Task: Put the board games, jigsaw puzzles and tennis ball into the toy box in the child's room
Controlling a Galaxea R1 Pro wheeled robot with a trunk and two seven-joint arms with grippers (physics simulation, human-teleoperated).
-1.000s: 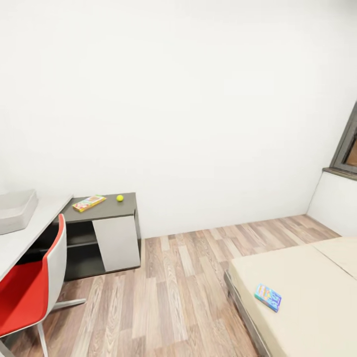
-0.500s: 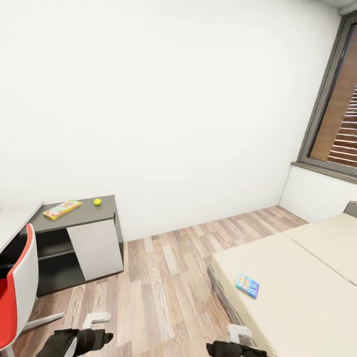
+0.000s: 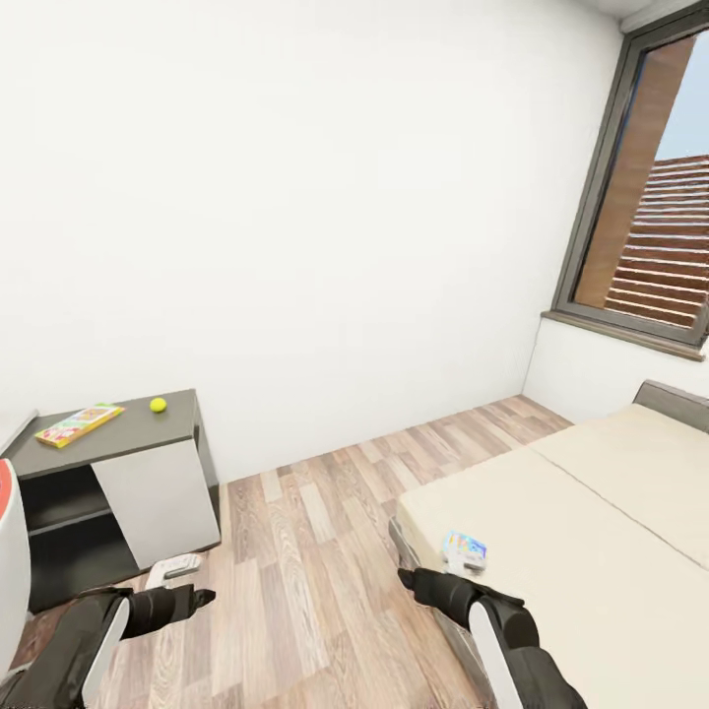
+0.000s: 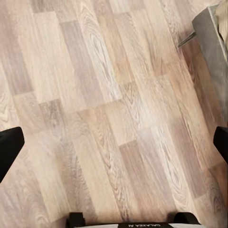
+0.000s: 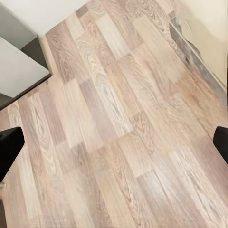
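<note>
Blue-printed board game (image 3: 465, 547) lies flat on the bed (image 3: 611, 551) edge, lower centre-right, just past the right end effector (image 3: 406, 577); likely thin, stiff, light, so grip it by its sides. Both end effectors look open and empty, left end effector (image 3: 202, 595) over floor.

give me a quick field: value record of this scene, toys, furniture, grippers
room: white walls, wood-plank floor, grey-framed window
side unit: dark-grey top, carries a board game and a tennis ball, apart from each other
bed: cream mattress, second board game lying near its edge
left gripper: open, empty, over bare floor
right gripper: open, empty, over floor beside the bed
toys held: none
</note>
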